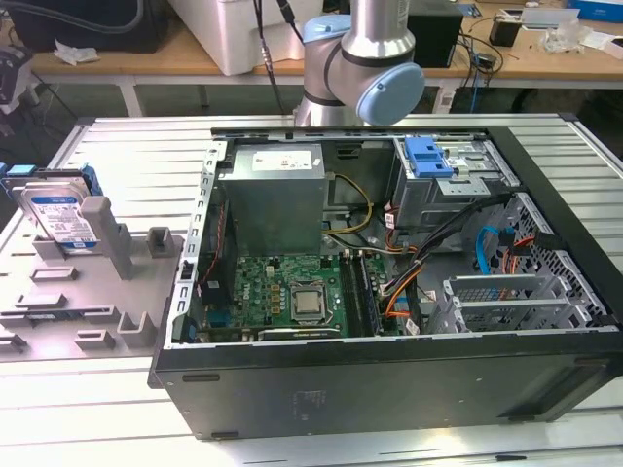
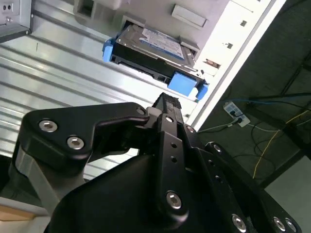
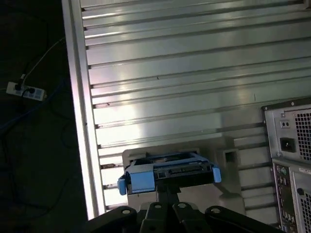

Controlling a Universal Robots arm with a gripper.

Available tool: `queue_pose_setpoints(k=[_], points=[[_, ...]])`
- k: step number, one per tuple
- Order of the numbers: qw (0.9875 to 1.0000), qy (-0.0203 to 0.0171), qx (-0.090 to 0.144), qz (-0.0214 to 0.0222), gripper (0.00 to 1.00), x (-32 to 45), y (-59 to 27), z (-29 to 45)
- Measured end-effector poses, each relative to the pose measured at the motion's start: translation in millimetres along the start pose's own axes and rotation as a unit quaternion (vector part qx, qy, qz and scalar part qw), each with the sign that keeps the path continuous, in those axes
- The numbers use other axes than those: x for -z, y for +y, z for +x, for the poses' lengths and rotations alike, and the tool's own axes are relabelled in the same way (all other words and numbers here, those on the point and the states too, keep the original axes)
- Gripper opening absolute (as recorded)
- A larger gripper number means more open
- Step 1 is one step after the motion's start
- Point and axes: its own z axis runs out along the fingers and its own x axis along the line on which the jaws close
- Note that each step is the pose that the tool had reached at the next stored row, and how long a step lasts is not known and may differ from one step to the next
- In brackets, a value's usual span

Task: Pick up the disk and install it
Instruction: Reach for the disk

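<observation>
The silver rectangular disk (image 1: 58, 216) in its blue plastic carrier stands propped on the grey slotted fixture (image 1: 58, 302), probably to offer an edge for grasping. The black gripper (image 2: 167, 103) hovers near it, clenched.

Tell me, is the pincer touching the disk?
Apart. In the exterior view the disk stands alone in its grey rack, with the gripper clear of it at the left edge.

Open above the disk (image 1: 58, 216) (grey post (image 1: 102, 232) just beside it); inside the case (image 1: 389, 389), crowded with crossing cables (image 1: 443, 238).
</observation>
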Motion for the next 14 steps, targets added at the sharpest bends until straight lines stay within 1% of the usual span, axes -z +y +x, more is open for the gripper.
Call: queue_pose_setpoints(k=[1,2,3,5,14], points=[[0.9997,0.0044,0.023,0.0004,0.11,-0.1,2.2,0.2],[0.9993,0.0056,0.036,0.0005,0.11,-0.2,2.7,0.3],[0.9984,0.0070,0.056,0.0006,0.11,-0.2,3.1,0.4],[0.9972,0.0080,0.074,0.0007,0.11,-0.2,3.5,0.5],[0.9972,0.0080,0.074,0.0007,0.11,-0.2,3.6,0.4]])
